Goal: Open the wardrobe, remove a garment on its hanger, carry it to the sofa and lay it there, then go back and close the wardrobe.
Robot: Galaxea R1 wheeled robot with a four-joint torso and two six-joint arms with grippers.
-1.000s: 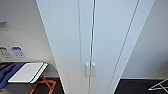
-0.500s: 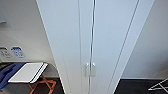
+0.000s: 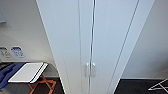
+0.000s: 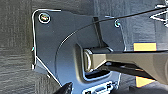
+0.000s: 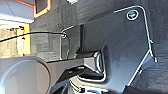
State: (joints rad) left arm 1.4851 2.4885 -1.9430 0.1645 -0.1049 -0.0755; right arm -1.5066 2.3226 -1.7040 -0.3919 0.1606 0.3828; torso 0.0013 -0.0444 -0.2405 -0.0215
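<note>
1. Left claw (image 4: 66, 88) and right claw (image 5: 132, 90) each hung low over the dark grey carpet (image 4: 15, 37), and both were open.
2. The wardrobe (image 3: 75, 37) stood right in front of the robot, tall and white, in the middle of the head view.
3. Its two doors were shut, with a thin line running down between them.
4. Two small white handles (image 3: 90, 69) sat side by side at that line, low in the head view.
5. A plain white wall (image 3: 22, 30) stood to the left of the wardrobe, and more pale wall stood to the right.
6. Two small blue and white signs (image 3: 17, 51) were stuck on the left wall.
7. Under the signs, a flat white board (image 3: 27, 72) lay tilted on an orange folding stand (image 3: 42, 86).
8. Something blue (image 3: 10, 72) lay just left of the board; I could not tell what it was.
9. A thin white rack (image 3: 158, 86) stood on the dark floor at the far right.
10. The left wrist view showed a yellow patch (image 4: 144, 46) on the carpet.
11. The right wrist view showed a yellow patch (image 5: 25, 37) too, and an orange frame (image 5: 42, 7) near it.
</note>
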